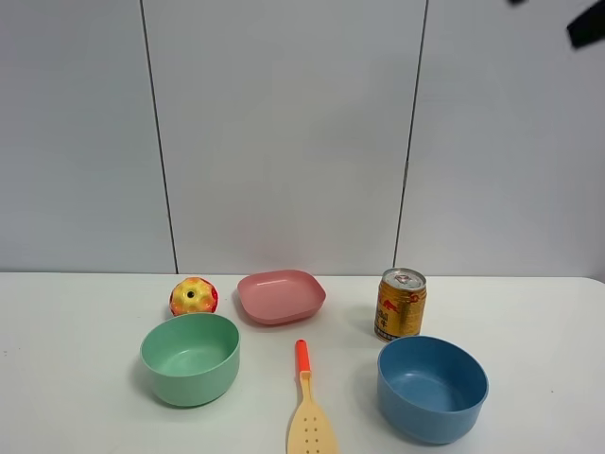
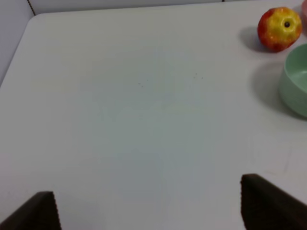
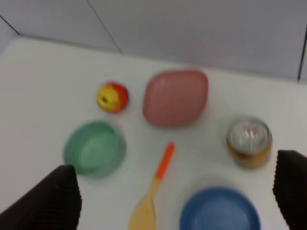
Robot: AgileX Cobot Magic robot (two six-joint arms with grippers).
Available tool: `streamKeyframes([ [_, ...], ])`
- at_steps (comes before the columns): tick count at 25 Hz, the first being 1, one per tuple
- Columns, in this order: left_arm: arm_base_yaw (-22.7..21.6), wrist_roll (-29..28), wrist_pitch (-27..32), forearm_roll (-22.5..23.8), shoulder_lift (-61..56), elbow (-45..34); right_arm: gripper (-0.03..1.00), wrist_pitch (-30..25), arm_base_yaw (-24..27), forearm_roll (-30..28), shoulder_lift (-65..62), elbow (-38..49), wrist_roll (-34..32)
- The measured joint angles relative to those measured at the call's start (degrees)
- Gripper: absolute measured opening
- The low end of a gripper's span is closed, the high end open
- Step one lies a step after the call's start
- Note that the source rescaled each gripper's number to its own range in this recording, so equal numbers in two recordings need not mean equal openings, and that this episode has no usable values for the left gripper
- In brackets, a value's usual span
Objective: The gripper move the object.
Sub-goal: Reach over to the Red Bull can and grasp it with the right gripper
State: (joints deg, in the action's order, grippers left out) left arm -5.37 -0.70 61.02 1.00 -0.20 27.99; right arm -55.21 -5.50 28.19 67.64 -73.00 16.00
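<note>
The gold can point(image 1: 401, 304) with red markings and a silver top stands upright on the white table, behind the blue bowl point(image 1: 432, 388). In the right wrist view the can point(image 3: 249, 142) shows from above, far below my right gripper point(image 3: 177, 191), which is open, empty and high over the table. A black part of the right arm point(image 1: 586, 28) shows at the top right corner of the exterior view. My left gripper point(image 2: 148, 201) is open and empty over bare table, left of the apple point(image 2: 279, 28). It is out of the exterior view.
A red-yellow apple point(image 1: 194, 296), a pink dish point(image 1: 281, 296), a green bowl point(image 1: 190, 357) and a yellow slotted spatula with an orange handle point(image 1: 310, 407) lie on the table point(image 1: 76, 378). A grey panel wall stands behind.
</note>
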Motion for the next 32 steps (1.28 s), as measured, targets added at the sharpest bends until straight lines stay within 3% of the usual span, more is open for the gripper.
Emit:
streamKeyframes([
  [5, 0.0, 0.0, 0.0, 0.0, 0.0, 0.0, 0.64, -0.14, -9.52, -22.84, 10.38, 0.0, -24.97],
  [8, 0.0, 0.0, 0.0, 0.0, 0.0, 0.0, 0.64, 0.03, -11.69, -28.19, 16.07, 0.0, -35.74],
  [10, 0.0, 0.0, 0.0, 0.0, 0.0, 0.0, 0.64, 0.18, -11.94, -30.29, 20.11, -0.11, -39.24],
  [16, 0.0, 0.0, 0.0, 0.0, 0.0, 0.0, 0.65, 4.56, -11.94, -36.87, 28.84, -1.22, -40.89],
  [20, 0.0, 0.0, 0.0, 0.0, 0.0, 0.0, 0.91, 8.26, -11.94, -37.28, 31.83, -4.57, -41.02],
  [23, 0.0, 0.0, 0.0, 0.0, 0.0, 0.0, 0.99, 9.5, -11.94, -35.89, 34.18, -6.96, -40.75],
  [32, 0.0, 0.0, 0.0, 0.0, 0.0, 0.0, 1.0, 10.04, -11.94, -32.18, 43.65, -11.55, -40.81],
])
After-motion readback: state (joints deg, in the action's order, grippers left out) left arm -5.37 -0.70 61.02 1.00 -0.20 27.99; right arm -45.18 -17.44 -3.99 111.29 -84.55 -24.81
